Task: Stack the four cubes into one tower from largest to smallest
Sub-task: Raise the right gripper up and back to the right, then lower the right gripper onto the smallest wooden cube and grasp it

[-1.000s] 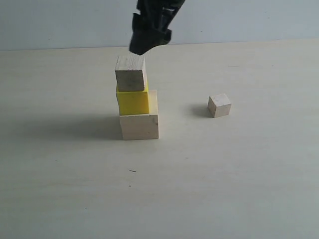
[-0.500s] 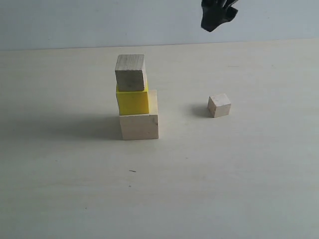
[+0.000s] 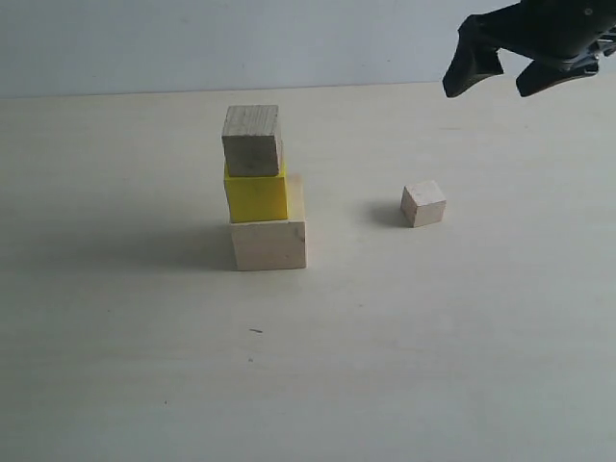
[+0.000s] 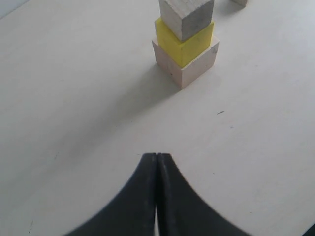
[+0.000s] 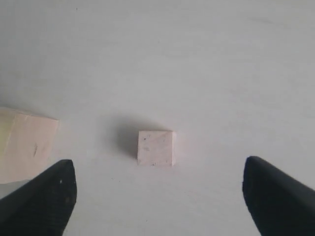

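I find three of the four cubes piled on the worktop [image 3: 433,346], nearer its far edge than its near one and left of its middle. The large cube [image 3: 269,243] of pale wood sits on the surface as the base. The yellow cube [image 3: 256,198] rests on it toward its left side, leaving a strip of the base's top bare on the right. The medium cube [image 3: 252,142], grey-toned with visible grain, sits on the yellow one, roughly square to it. The pile stands upright. The small cube [image 3: 423,204] is not yet on it. It lies alone on the worktop to the right of the pile, well apart from it, touching nothing else. The right gripper [image 3: 489,89] hangs in the air toward the far right of the worktop, clear of the surface. Its two black fingers [image 5: 47,196] are spread wide with nothing held. Through its wrist camera I see the small cube below it, about midway between the two fingertips and touched by neither. A pale block face [image 5: 24,147] of the pile shows at the edge of that picture. The left gripper [image 4: 156,158] does not appear in the exterior view. Its wrist camera shows its fingers pressed flat together along a single seam, with nothing between them. It sits over bare worktop, with the three-cube pile ahead of it and well apart. From that camera only a corner of the small cube shows beyond the pile.
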Controlling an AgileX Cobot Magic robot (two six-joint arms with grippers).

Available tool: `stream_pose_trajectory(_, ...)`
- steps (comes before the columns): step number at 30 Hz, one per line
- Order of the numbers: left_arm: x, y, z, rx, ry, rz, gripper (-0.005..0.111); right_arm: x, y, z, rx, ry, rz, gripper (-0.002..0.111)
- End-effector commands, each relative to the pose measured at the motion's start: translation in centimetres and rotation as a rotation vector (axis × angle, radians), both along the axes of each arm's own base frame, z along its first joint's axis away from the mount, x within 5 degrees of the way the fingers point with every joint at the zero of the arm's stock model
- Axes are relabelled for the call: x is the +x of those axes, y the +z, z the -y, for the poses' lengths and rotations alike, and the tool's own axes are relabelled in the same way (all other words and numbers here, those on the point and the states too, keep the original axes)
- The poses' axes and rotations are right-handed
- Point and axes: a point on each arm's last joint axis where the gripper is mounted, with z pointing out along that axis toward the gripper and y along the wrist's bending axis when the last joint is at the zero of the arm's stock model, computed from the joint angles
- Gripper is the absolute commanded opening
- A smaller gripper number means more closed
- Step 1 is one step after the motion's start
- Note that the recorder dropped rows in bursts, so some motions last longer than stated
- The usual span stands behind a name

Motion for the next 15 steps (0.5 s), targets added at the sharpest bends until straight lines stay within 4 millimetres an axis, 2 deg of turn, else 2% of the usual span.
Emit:
stream_pose_trajectory(1,0.1,0.1,0.1,-0.001,-0.008,0.02,0.0,-1.9,1.0,0.4,-0.004,-0.008,0.101,0.085)
stream_pose_trajectory(7,0.1,0.1,0.1,-0.004,-0.007,0.025,0.0,-2.2,0.6,0.3,-0.035,0.072,0.071,0.085)
stream_pose_trajectory(12,0.1,0.1,0.1,-0.004,-0.007,0.025,0.0,-0.9,0.8,0.4,-0.002,-0.019,0.185,0.085)
stream_pose_trajectory(15,0.1,0.1,0.1,-0.006,-0.005,0.02,0.0,-0.5,-1.3,0.0,0.053,-0.073,0.045,0.085)
